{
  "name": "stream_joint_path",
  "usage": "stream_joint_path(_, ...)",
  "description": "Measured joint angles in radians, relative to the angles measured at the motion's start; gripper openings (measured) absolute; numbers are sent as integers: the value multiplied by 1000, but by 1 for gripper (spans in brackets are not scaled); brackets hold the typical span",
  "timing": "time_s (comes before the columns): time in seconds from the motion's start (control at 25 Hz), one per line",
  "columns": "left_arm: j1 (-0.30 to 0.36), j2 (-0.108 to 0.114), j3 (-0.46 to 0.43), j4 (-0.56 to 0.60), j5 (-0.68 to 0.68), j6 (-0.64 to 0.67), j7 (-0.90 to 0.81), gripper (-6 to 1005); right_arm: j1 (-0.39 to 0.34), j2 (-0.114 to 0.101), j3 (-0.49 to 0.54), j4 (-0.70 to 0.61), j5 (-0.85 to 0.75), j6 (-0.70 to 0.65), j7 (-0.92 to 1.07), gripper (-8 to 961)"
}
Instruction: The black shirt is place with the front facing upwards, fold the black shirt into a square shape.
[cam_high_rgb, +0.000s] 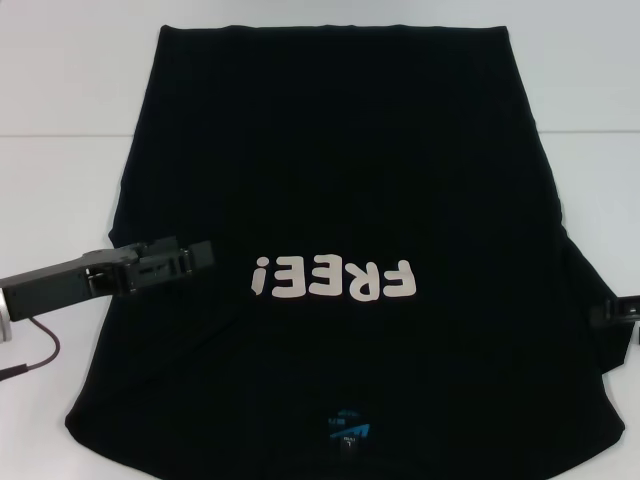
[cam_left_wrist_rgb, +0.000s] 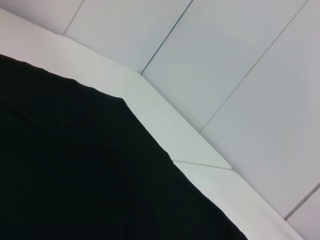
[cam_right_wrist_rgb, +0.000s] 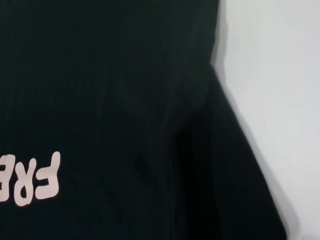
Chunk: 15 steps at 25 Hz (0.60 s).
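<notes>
Lettering we can read on the black shirt

In the head view we read "FREE!" in off-white block letters across the shirt's front, a little below the centre of the frame; the word appears upside down to us, with the exclamation mark at its left end. In the right wrist view, at the lower left of the frame, we see only part of that word, the letters "FRE", also inverted and cut by the frame edge. A small blue neck label sits at the bottom centre of the head view; we cannot make out its print.
</notes>
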<state>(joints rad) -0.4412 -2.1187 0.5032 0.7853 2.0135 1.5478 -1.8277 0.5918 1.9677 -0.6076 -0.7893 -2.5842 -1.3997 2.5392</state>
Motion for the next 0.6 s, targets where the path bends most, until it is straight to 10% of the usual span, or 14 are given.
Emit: stream_joint_path(0.6,4,0,0,-8,-1,-8,-1,861,25,10,0,24,10,16,-15,938)
